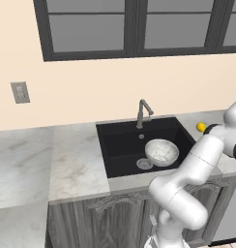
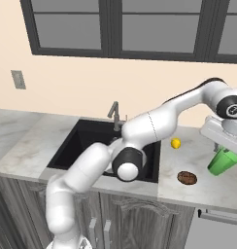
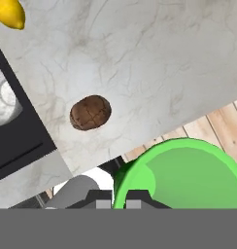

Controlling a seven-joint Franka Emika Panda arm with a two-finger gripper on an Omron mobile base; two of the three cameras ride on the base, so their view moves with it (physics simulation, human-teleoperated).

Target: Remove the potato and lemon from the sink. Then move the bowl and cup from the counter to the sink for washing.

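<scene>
A: Where is the cup [image 2: 222,162] now?

B: At the right edge of the right base view, tilted and lifted off the counter [image 2: 198,187]. The gripper [image 2: 226,141] is closed on its rim. In the hand view the green cup fills the lower right, with the two fingertips [image 3: 104,198] pinching the rim at the bottom.

A: And the other things of the task?

B: The bowl [image 1: 161,152] already sits inside the sink [image 1: 121,145], near the centre of the left base view, just beside the drain [image 1: 144,163]. The potato [image 2: 187,177] lies on the counter in the lower right of the right base view, and the lemon [image 2: 175,143] is above it, closer to the wall. Both are out of the basin.

A: So the step in hand is to carry the cup to the sink?

B: I judge so (it seems to be the last item). To do it well, I would lift the cup high enough to pass over the potato and the lemon, then travel toward the left of the frame. The grip is on the rim only, so a slow move is safer; the cup may swing or slip.

A: Where to put it down?

B: In the free black part of the basin, apart from the bowl and away from the faucet [image 1: 143,112], and lower it before the fingers open.
</scene>
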